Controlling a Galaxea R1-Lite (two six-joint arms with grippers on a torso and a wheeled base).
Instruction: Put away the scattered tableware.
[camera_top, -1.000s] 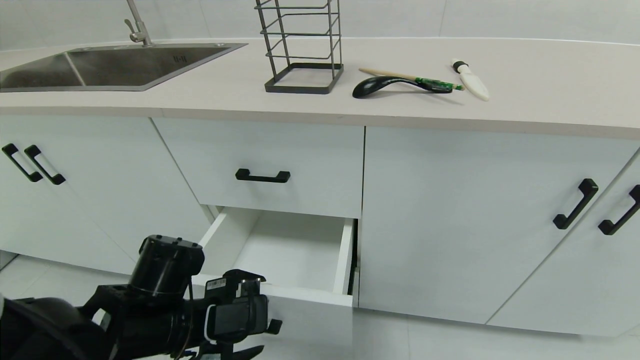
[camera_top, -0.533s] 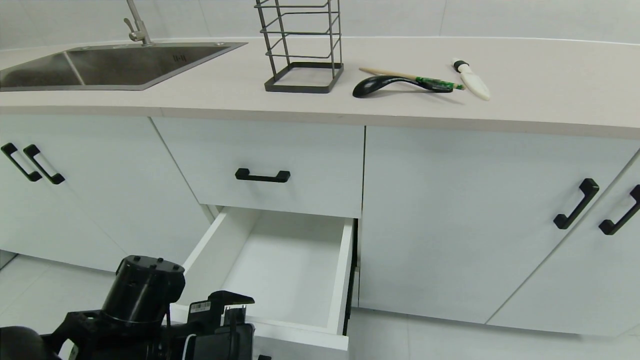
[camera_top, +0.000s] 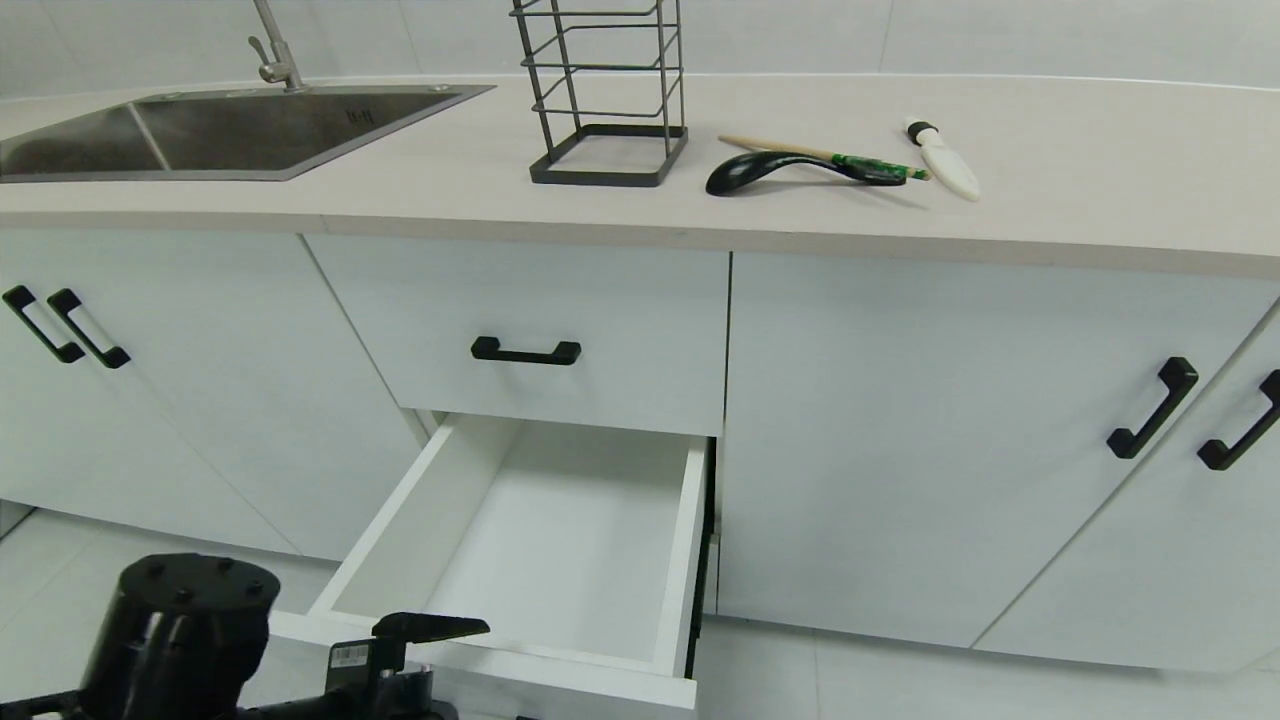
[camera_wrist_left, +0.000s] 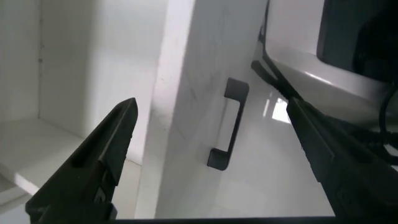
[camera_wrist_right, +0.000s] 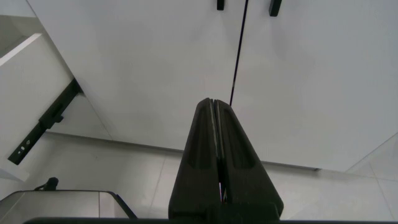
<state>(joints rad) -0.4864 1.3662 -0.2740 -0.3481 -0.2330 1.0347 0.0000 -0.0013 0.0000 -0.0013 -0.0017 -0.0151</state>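
On the counter (camera_top: 1100, 180) lie a black spoon (camera_top: 760, 168), wooden chopsticks (camera_top: 790, 151) with green ends and a white knife (camera_top: 945, 165) with a black band. Below, the lower drawer (camera_top: 680, 530) stands pulled out with nothing inside. My left gripper (camera_wrist_left: 193, 84) is open in front of the drawer's face. The drawer's black handle (camera_wrist_left: 227, 124) sits between its fingers (camera_wrist_left: 99, 162), and they do not touch it. My left arm (camera_top: 180, 630) is low at the front left. My right gripper (camera_wrist_right: 213, 106) is shut on nothing and faces the white cabinet doors (camera_wrist_right: 155, 62).
A black wire rack (camera_top: 600, 178) stands mid-counter, left of the tableware. A steel sink (camera_top: 250, 125) with a faucet (camera_top: 272, 50) is at the far left. The upper drawer (camera_top: 525, 351) is closed. Closed cabinet doors (camera_top: 1150, 408) are on the right, with tiled floor below.
The lower drawer has slid much farther out. My left arm has drawn back toward the bottom of the head view.
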